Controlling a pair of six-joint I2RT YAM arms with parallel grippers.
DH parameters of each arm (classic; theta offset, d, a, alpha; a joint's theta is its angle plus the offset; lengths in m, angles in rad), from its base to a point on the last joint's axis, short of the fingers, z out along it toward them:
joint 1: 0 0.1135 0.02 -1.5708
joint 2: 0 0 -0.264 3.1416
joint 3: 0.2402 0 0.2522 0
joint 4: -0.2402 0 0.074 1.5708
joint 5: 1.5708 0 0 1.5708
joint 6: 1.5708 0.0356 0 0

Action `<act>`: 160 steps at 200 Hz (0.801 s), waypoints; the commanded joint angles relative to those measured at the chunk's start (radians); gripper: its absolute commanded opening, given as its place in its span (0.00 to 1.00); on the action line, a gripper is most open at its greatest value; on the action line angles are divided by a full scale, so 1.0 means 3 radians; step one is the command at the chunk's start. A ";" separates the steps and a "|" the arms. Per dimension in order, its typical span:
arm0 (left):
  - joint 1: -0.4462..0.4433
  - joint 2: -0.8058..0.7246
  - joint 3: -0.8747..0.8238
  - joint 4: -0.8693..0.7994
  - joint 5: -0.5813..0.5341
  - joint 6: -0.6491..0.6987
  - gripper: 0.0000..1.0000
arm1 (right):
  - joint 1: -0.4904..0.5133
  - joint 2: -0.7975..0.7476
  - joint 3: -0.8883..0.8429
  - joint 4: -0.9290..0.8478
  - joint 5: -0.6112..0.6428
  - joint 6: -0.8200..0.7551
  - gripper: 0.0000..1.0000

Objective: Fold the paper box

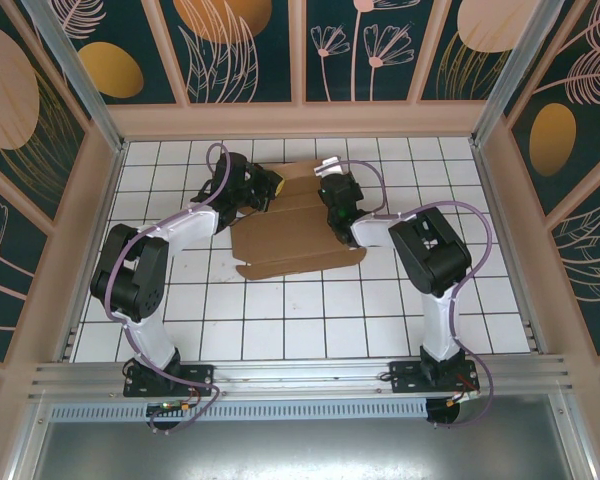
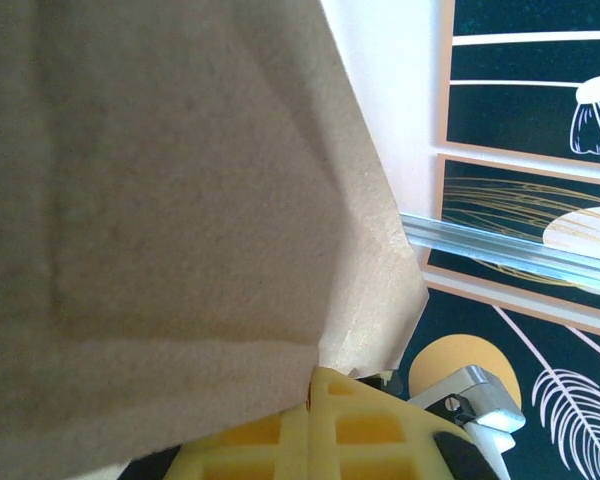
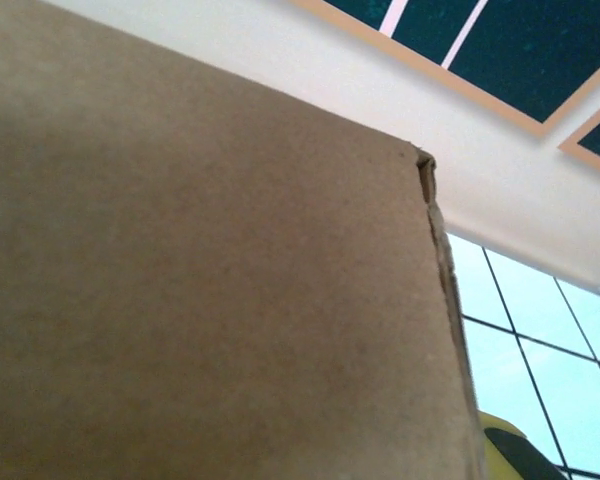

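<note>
Working left to right: you had the left gripper (image 1: 269,185) clamped shut on the far left flap of the paper box (image 1: 298,240), cardboard pinched at its yellow finger (image 2: 330,432). The box lay mid-table on the white tiles (image 1: 380,320), far side raised. Your right gripper (image 1: 332,192) sat at the far right edge; jaw width couldn't be told.

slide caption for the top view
Left gripper and right gripper at the far side of the paper box on a tiled table
</note>
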 commanded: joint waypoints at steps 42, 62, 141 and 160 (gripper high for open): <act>-0.0030 -0.0018 -0.0048 -0.0270 0.0054 -0.0051 0.00 | -0.0047 -0.0401 -0.0503 0.0116 -0.0836 0.0349 0.56; -0.0030 0.0051 -0.0014 -0.0258 0.0054 -0.0082 0.00 | -0.0063 -0.0697 -0.0809 0.0513 -0.0987 0.0291 0.65; -0.0030 0.0025 0.0016 -0.0308 -0.0051 0.0000 0.00 | -0.0294 -0.1672 -0.1650 0.1064 -0.1180 0.0824 0.67; -0.0031 0.0061 -0.0019 -0.0277 -0.0016 -0.0033 0.00 | -0.0380 -0.1610 -0.1506 0.0862 -0.1345 0.0838 0.66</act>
